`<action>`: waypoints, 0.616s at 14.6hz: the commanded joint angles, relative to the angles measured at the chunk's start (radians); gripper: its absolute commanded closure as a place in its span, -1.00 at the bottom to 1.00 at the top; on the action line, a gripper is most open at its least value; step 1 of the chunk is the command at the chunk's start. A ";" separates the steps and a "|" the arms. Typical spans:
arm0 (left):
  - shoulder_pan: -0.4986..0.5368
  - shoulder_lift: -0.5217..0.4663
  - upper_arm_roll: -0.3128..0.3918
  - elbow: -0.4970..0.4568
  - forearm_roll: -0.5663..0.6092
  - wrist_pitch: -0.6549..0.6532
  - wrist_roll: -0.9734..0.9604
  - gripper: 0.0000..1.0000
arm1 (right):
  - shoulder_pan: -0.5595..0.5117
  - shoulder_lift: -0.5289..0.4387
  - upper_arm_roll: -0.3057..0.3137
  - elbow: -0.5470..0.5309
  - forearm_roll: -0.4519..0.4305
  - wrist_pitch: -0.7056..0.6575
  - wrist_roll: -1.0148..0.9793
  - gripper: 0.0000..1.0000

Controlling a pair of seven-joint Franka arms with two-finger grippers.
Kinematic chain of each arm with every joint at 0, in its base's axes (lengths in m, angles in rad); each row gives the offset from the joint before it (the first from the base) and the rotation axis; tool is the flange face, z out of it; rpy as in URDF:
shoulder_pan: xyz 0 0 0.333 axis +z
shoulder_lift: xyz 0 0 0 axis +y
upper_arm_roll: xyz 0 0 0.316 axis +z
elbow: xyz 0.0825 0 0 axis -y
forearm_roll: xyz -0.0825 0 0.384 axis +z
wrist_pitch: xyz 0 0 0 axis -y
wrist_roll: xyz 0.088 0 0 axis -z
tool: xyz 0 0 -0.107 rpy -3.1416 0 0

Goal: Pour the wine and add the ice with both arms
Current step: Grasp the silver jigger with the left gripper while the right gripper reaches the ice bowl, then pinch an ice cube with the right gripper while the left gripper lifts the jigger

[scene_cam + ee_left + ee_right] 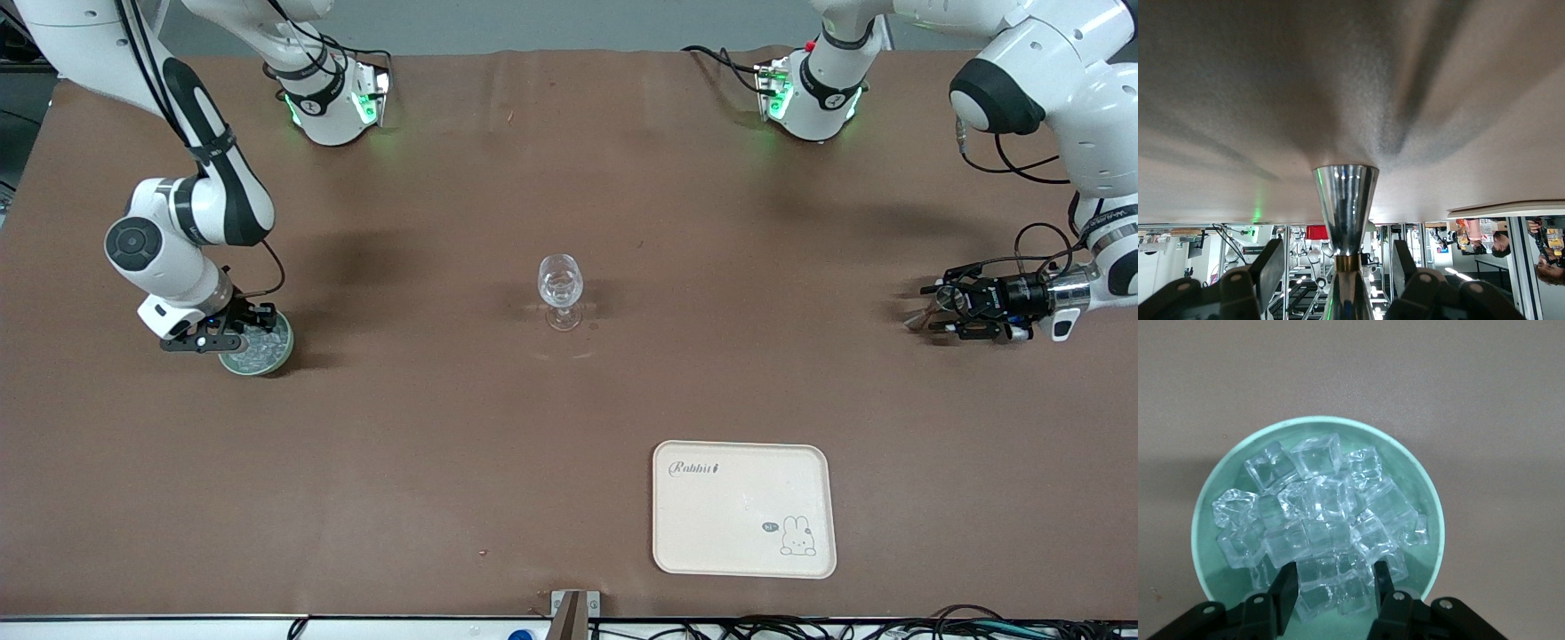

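Your stemmed glass (561, 289) stands upright at the middle of the brown tabletop (498, 444), roughly midway between the two arms, probably so that each can reach it in turn. A cream tray (743, 542) with a rabbit drawing lies nearer the front camera, with nothing on it.

Your right gripper (1331, 590) is down in a pale green bowl (1205, 520) at the right arm's end of the tabletop. The bowl is heaped with the ice (1318, 513). The jaws stand part open with a clear cube between them at the heap's edge. Whether they are pressing it yet, you cannot tell.

Your left gripper (951, 313) lies sideways, low over the left arm's end of the tabletop. Between its jaws sits a shiny metal cone (1345, 207) with a gold band, likely the wine vessel. The jaws flank it with visible gaps, so it does not look clamped yet.
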 commanded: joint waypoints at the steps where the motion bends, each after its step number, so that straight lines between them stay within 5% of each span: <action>1: -0.006 -0.008 0.005 -0.015 -0.021 -0.012 0.012 -0.27 | -0.016 0.005 0.006 -0.017 -0.019 0.038 0.002 -0.06; 7: -0.002 -0.008 0.005 -0.018 -0.032 -0.018 -0.001 0.72 | -0.016 0.010 0.006 -0.017 -0.019 0.041 0.011 0.46; 9: 0.003 -0.009 0.008 -0.034 -0.033 -0.063 -0.003 0.83 | -0.013 0.010 0.008 -0.014 -0.018 0.029 0.023 0.61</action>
